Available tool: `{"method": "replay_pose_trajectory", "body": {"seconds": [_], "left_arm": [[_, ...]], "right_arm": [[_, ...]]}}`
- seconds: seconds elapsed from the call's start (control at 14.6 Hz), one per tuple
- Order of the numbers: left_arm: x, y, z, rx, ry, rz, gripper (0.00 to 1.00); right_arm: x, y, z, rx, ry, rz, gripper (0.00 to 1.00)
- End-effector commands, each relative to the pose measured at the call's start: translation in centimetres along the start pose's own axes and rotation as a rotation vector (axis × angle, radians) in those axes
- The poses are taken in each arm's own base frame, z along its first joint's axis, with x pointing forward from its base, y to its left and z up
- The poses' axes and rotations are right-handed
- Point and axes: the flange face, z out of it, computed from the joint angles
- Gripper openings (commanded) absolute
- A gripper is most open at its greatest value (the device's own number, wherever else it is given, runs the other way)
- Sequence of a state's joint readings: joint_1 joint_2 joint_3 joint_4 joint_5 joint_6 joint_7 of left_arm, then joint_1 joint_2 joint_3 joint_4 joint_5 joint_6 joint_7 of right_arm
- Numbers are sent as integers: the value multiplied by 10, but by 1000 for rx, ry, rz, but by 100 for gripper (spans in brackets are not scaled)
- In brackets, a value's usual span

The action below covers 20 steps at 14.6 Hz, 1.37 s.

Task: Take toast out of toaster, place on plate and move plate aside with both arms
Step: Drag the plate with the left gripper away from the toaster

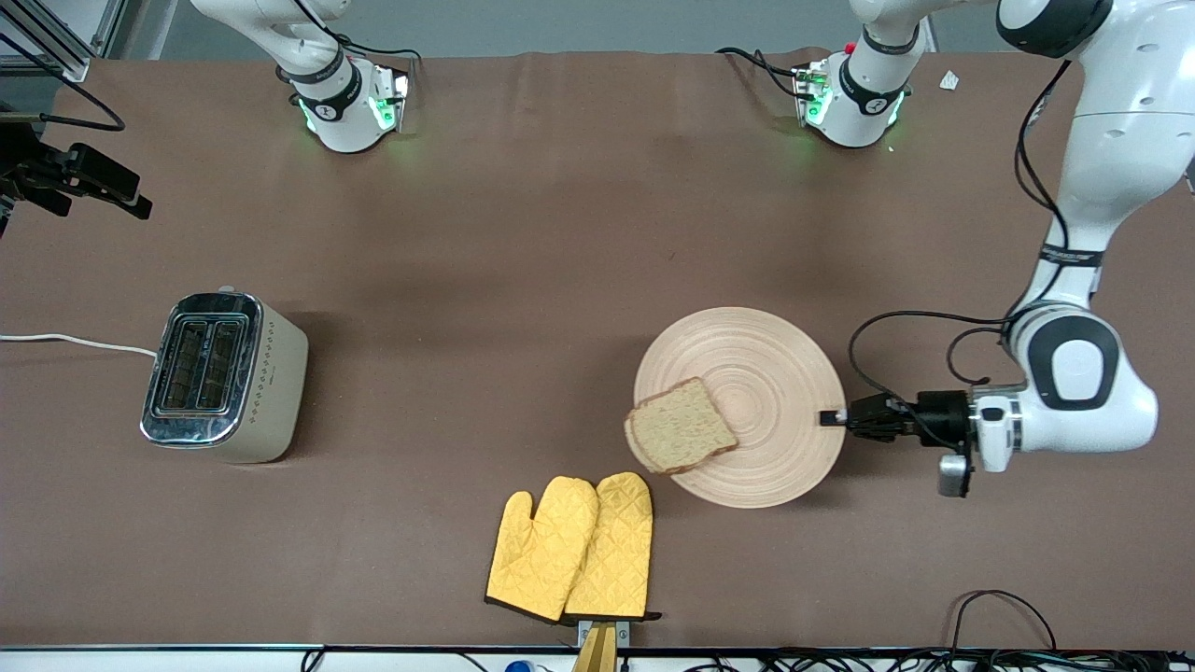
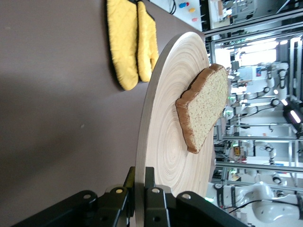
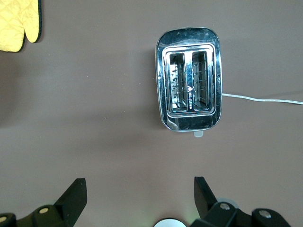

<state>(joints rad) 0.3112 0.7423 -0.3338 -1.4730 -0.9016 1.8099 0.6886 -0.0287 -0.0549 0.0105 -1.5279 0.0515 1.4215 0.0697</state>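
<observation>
The round wooden plate (image 1: 775, 373) is held above the brown table toward the left arm's end. The toast (image 1: 680, 427) lies on its edge nearest the mitts, one corner past the rim. My left gripper (image 1: 829, 417) is raised over the table, slanting down, and shut on the plate's rim at the side toward the left arm's end. In the left wrist view the gripper (image 2: 140, 172) has one finger on each face of the plate (image 2: 165, 127), and the toast (image 2: 203, 109) lies farther along it. My right gripper (image 3: 140, 187) is open and empty, high over the table beside the toaster (image 3: 189, 78); it is at the left edge of the front view.
The chrome and cream toaster (image 1: 222, 373) stands toward the right arm's end, slots empty, its white cord running off the table edge. A pair of yellow oven mitts (image 1: 571, 546) lies nearer the front camera than the plate. My black right gripper (image 1: 84, 177) juts in at the table's edge.
</observation>
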Motion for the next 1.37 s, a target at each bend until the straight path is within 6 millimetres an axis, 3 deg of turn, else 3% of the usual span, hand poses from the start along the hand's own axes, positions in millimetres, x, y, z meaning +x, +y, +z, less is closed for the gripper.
{"method": "replay_pose_trajectory", "body": {"seconds": [0.0,0.27,0.48,0.62,0.89,1.03,1.16,1.3], "left_arm": [[-15,2,-39,-21,-33,9,0],[-48,-34,-101,-3,-66,-29,0],[-71,-55,-125,-32,-88,-20,0],[-93,-84,-147,4,-116,-18,0],[-128,-147,-154,-6,-140,16,0],[-134,-159,-158,-9,-132,5,0],[-140,-184,-165,-23,-101,-15,0],[-137,-200,-166,-26,-85,-16,1]], "right_arm": [[-7,4,-2,-34,14,3,100],[-8,-2,-3,-99,23,-23,100],[-8,-2,-3,-94,22,-21,100],[-7,0,-2,-91,21,-17,100],[-7,0,-1,-88,19,-15,100],[-7,-1,-2,-87,20,-16,100],[-7,1,-1,-85,17,-11,100],[-7,0,-1,-85,13,-13,100]]}}
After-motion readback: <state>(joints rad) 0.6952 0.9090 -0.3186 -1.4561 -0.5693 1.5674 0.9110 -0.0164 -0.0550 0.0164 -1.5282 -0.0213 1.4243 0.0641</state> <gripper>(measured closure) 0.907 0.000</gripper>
